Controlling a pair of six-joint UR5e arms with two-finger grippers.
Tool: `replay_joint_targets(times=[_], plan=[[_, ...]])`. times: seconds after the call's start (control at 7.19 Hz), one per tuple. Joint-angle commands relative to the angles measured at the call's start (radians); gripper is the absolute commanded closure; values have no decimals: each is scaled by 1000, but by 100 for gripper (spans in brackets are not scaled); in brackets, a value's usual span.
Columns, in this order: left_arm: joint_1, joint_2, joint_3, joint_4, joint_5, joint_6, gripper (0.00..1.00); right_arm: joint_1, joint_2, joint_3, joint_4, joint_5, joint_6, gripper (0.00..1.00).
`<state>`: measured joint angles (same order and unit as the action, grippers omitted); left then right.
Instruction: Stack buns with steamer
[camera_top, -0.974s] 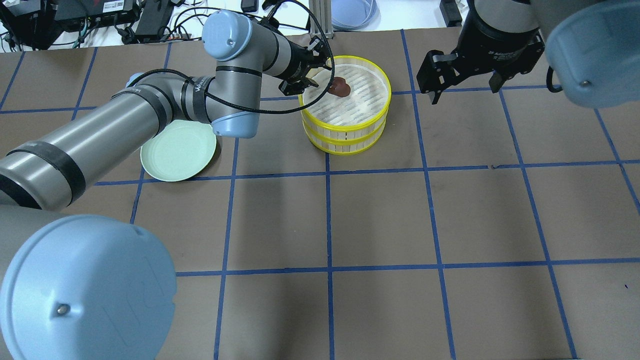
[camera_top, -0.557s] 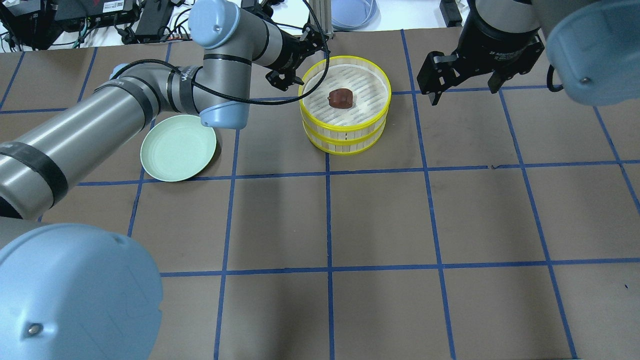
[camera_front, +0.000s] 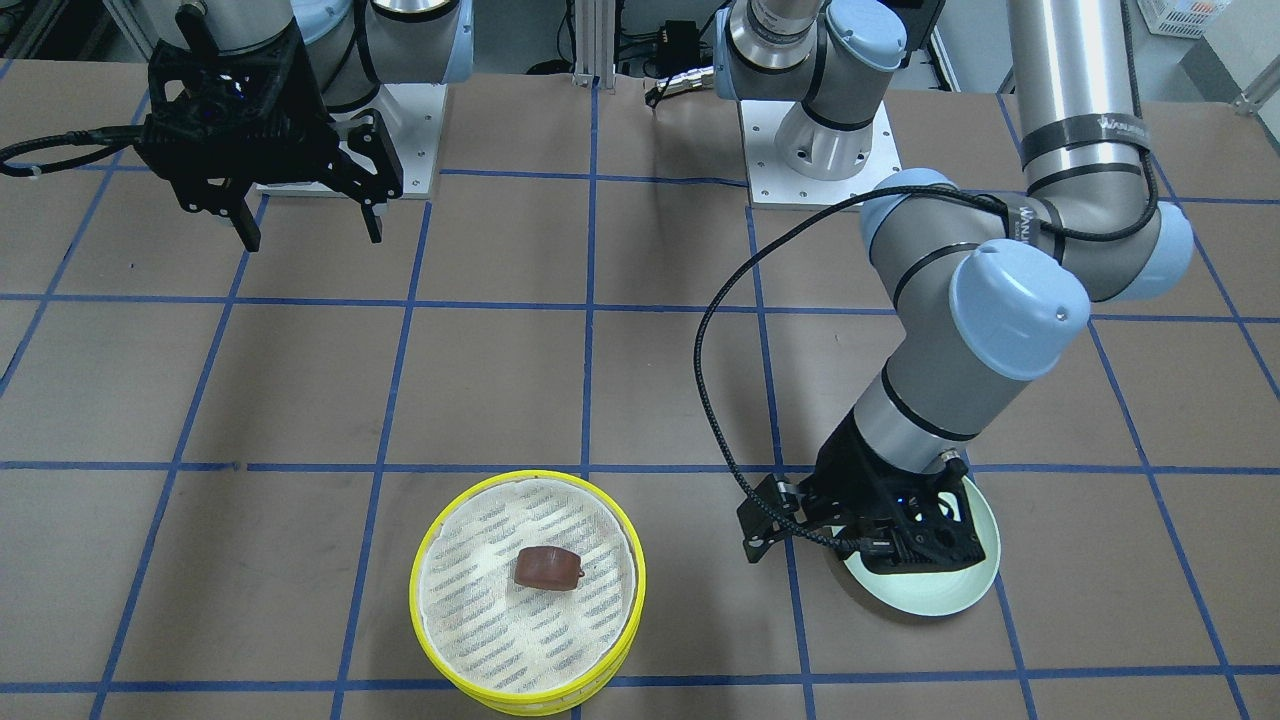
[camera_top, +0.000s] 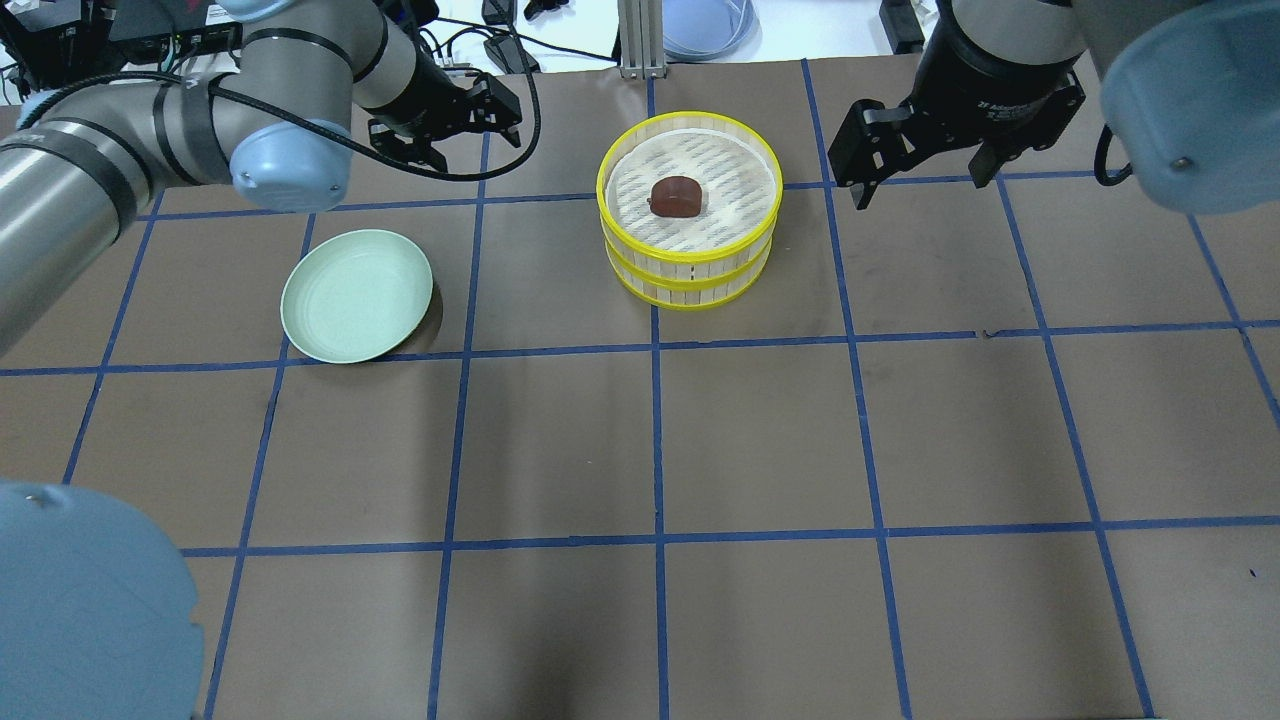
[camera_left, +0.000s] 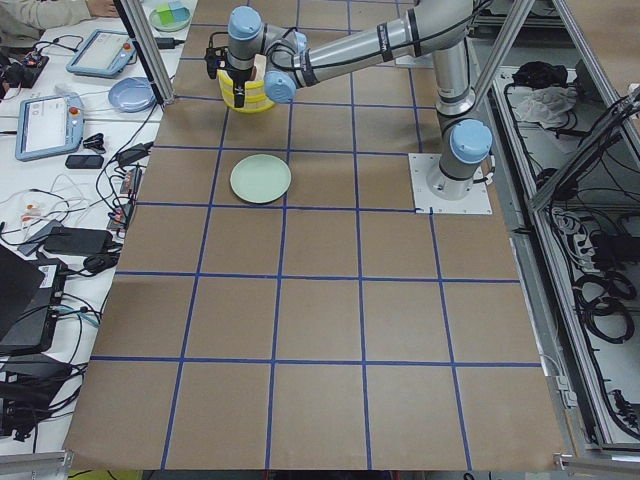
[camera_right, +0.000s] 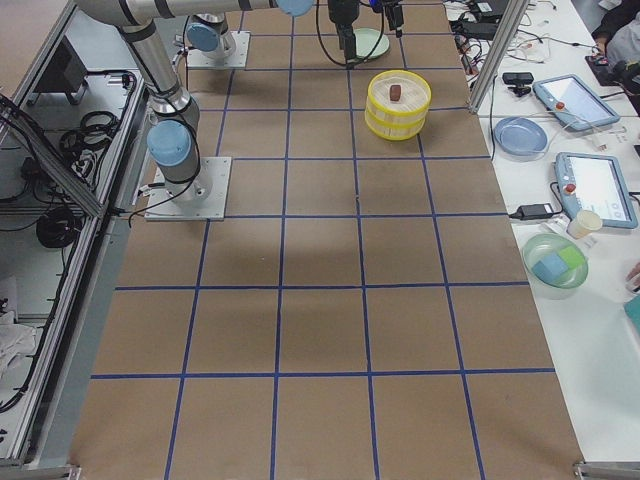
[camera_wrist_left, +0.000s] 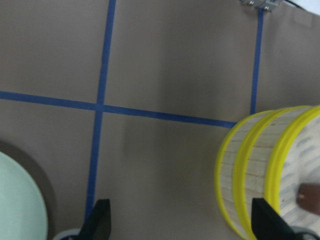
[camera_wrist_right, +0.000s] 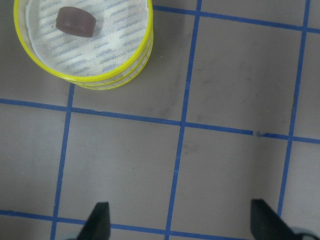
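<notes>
A two-tier yellow-rimmed steamer (camera_top: 690, 250) stands at the far middle of the table. The dark reddish-brown bun (camera_top: 676, 195) lies alone on its top tier and also shows in the front view (camera_front: 547, 567) and the right wrist view (camera_wrist_right: 75, 21). The cream-white bun shows in no view. My left gripper (camera_top: 468, 135) is open and empty, left of the steamer and beyond the pale green plate (camera_top: 357, 295), which is bare. The left wrist view shows the steamer's side (camera_wrist_left: 250, 170). My right gripper (camera_top: 915, 180) is open and empty, right of the steamer.
The table is brown paper with a blue tape grid. A metal post (camera_top: 632, 35) stands behind the steamer at the far edge. A pale blue plate (camera_top: 705, 25), cables and tablets lie on the white bench beyond.
My left gripper has left the brown bun on the steamer's top tier and drawn away to the left and slightly up. The right arm has not moved.
</notes>
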<state>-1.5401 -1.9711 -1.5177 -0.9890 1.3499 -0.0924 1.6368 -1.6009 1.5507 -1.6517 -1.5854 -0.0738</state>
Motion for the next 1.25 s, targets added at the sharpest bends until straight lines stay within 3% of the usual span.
replay_joint_targets(times=[0.0,0.14,0.56,1.11], plan=[[94,88,1,-167,111,100,0,0,-2,0,9,-2,5,0],[101,147,-1,-204,191,100,0,0,-4,-3,12,-2,6,0],[97,292,-4,-411,196,100,0,0,-17,-9,56,-1,28,0],[94,397,-18,-532,202,97,0,2,-14,-6,58,10,60,0]])
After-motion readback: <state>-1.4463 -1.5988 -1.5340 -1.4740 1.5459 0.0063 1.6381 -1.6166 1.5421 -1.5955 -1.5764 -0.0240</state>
